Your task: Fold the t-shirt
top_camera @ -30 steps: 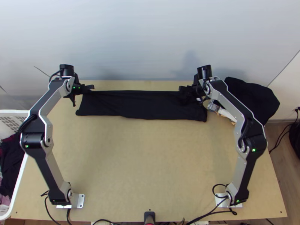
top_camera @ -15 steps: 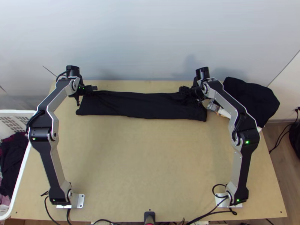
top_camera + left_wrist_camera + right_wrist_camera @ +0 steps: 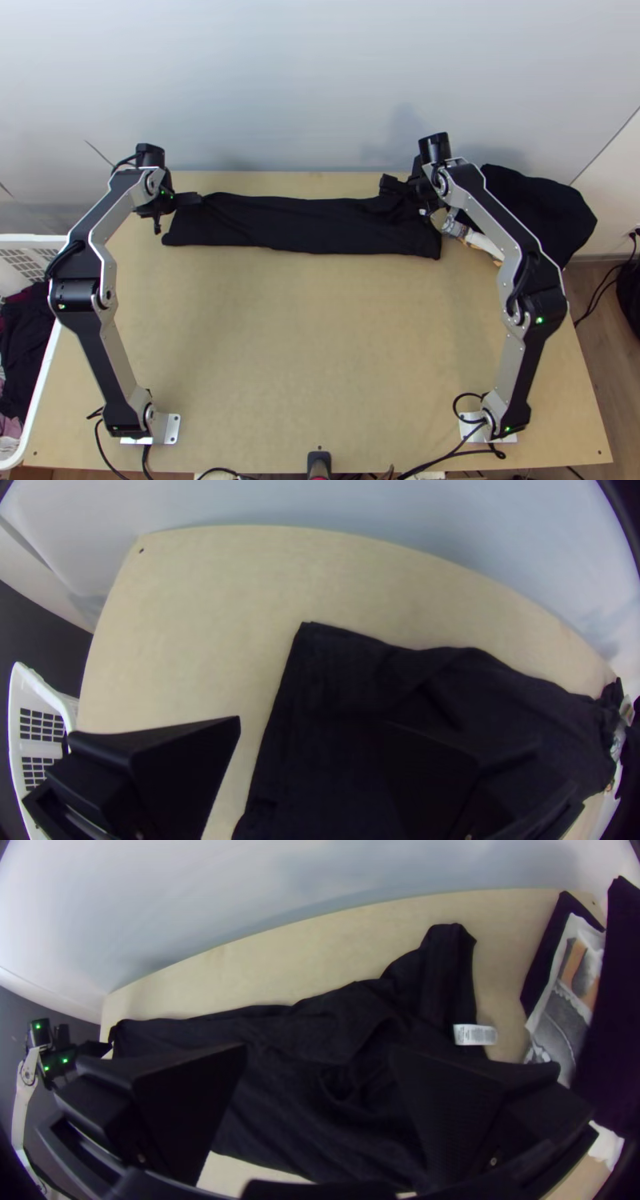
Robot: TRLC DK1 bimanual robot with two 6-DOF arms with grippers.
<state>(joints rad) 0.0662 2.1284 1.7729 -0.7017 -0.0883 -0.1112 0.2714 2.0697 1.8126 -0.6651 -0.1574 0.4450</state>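
Observation:
In the top view my left gripper point(image 3: 189, 198) stands over the left end of the black t-shirt point(image 3: 296, 224), and my right gripper point(image 3: 394, 187) over its right part. The shirt lies as a long folded strip near the table's far edge. Seen from the left wrist, my left gripper point(image 3: 313, 727) is open, one finger beside the shirt's end and one above the cloth point(image 3: 347, 680). From the right wrist, my right gripper point(image 3: 320, 1060) is open above wrinkled cloth point(image 3: 287, 1107), with a white label point(image 3: 475, 1035) at the shirt's edge.
Right of the shirt lie a printed piece point(image 3: 472, 238) and a dark cloth heap point(image 3: 540, 208). A white basket point(image 3: 48, 376) with clothes stands at the left. Behind the table point(image 3: 312, 336) rises a pale wall.
Both grippers were at the cloth half a second ago and have since come off it. The left arm first moved right, then back left; the shirt's far edge at the left looks slightly shifted.

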